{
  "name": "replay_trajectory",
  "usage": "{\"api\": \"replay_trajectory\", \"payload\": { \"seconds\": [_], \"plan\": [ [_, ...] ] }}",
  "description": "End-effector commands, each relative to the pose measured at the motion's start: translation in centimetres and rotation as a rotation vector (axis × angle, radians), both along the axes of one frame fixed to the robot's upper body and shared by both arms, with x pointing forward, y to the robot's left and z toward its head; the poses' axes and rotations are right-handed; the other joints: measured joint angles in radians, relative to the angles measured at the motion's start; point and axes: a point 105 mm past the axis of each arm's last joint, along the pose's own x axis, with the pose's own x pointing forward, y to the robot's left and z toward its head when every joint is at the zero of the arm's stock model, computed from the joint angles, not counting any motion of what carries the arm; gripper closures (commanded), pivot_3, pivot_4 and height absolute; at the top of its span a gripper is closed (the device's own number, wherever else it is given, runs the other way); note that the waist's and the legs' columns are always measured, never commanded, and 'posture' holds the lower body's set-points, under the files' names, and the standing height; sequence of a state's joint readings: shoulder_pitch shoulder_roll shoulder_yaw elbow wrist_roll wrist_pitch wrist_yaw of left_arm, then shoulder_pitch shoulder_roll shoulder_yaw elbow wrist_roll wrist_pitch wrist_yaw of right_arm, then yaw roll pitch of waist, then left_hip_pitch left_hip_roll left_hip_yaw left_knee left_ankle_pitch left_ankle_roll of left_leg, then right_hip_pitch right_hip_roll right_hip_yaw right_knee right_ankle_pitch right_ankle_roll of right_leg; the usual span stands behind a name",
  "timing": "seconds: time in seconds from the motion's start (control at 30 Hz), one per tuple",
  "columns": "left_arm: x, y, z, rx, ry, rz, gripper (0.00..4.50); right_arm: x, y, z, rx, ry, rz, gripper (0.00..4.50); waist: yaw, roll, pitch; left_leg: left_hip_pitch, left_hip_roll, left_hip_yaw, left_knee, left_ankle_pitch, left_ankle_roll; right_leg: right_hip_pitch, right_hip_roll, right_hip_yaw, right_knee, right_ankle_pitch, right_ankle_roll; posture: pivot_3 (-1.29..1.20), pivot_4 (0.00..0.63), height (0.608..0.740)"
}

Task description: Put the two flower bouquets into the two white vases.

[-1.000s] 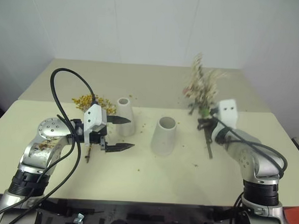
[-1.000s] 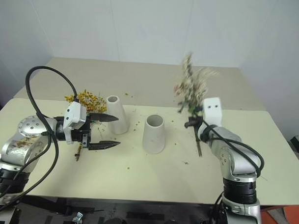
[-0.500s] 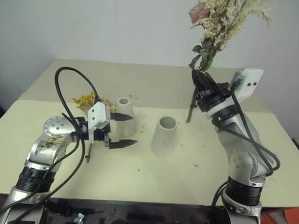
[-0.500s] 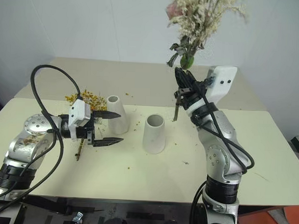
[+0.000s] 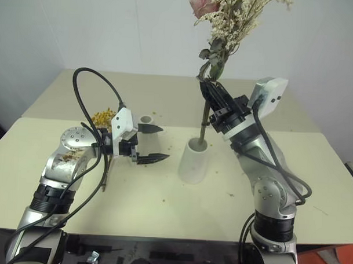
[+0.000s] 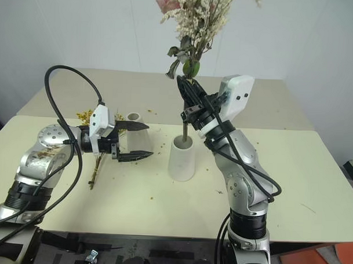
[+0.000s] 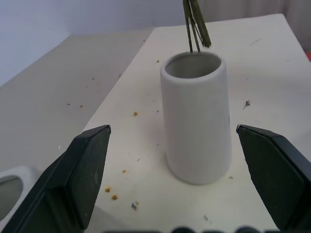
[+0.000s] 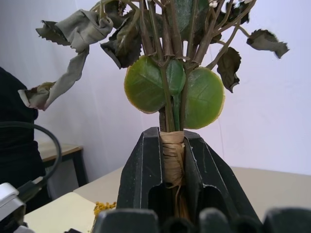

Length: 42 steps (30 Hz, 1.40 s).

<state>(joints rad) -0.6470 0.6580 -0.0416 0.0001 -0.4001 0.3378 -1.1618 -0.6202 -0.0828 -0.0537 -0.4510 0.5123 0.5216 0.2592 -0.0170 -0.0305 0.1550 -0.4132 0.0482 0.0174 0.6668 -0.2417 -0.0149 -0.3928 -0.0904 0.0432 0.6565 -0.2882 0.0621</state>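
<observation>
My right gripper (image 5: 211,94) is shut on the raffia-wrapped stems (image 8: 172,154) of the cream-green bouquet (image 5: 227,21), which stands upright with its pink rose at the top. The stem ends (image 7: 193,29) hang just over the mouth of the wider white vase (image 5: 194,161). My left gripper (image 5: 156,144) is open and level, and its fingers point toward that vase (image 7: 197,126) from a distance without touching it. Partly hidden behind the left fingers stands the slim white vase (image 5: 146,120). The yellow-orange bouquet (image 5: 101,116) lies on the table behind my left arm.
Yellow petal crumbs (image 5: 171,147) are scattered over the cream table (image 5: 162,207) near the vases. A second table (image 5: 166,91) joins it at the back, against a white wall. A black cable (image 5: 91,82) loops above my left arm.
My right arm swung the cream-green bouquet up and to the left, from low at the right to upright over the wider vase. The left gripper edged toward that vase, still open.
</observation>
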Motion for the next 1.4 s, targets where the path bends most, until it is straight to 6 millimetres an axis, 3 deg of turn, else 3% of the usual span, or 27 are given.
{"api": "replay_trajectory", "payload": {
  "seconds": [0.03, 0.47, 0.87, 0.9, 1.4],
  "plan": [
    [-0.3, -0.1, 1.6, -0.028, -0.028, -0.028, 0.0, -0.8, 0.4, 0.4, 0.021, -0.05, 0.011, 4.25, -0.001, 0.0, 0.0, 0.0, 0.0, 0.0, 0.0, 0.0, 0.0, 0.0, 0.0, 0.0, 0.0, 0.0, 0.0, 0.0, 0.15, 0.74],
    [-0.5, -0.1, 1.6, -0.015, -0.019, -0.032, 0.0, 0.4, 0.7, -2.7, -0.046, -0.026, -0.075, 4.25, -0.002, 0.0, 0.0, 0.0, 0.0, 0.0, 0.0, 0.0, 0.0, 0.0, 0.0, 0.0, 0.0, 0.0, 0.0, 0.0, 0.15, 0.74],
    [-0.3, -0.1, 1.7, -0.011, -0.019, -0.034, 0.0, -0.3, -0.3, -4.5, -0.076, 0.0, -0.109, 0.2, -0.001, 0.0, 0.0, 0.0, 0.0, 0.0, 0.0, 0.0, 0.0, 0.0, 0.0, 0.0, 0.0, 0.0, 0.0, 0.0, 0.15, 0.74],
    [-0.3, -0.1, 1.7, -0.011, -0.02, -0.033, 0.0, -0.3, -0.4, -4.6, -0.077, 0.003, -0.112, 0.06, -0.001, 0.0, 0.0, 0.0, 0.0, 0.0, 0.0, 0.0, 0.0, 0.0, 0.0, 0.0, 0.0, 0.0, 0.0, 0.0, 0.15, 0.74],
    [-0.3, 0.5, 1.6, -0.009, -0.024, -0.007, 0.0, -2.3, -2.1, -5.9, -0.145, 0.033, -0.076, 0.06, 0.001, 0.0, 0.0, 0.0, 0.0, 0.0, 0.0, 0.0, 0.0, 0.0, 0.0, 0.0, 0.0, 0.0, 0.0, 0.0, 0.15, 0.74]
  ]
}}
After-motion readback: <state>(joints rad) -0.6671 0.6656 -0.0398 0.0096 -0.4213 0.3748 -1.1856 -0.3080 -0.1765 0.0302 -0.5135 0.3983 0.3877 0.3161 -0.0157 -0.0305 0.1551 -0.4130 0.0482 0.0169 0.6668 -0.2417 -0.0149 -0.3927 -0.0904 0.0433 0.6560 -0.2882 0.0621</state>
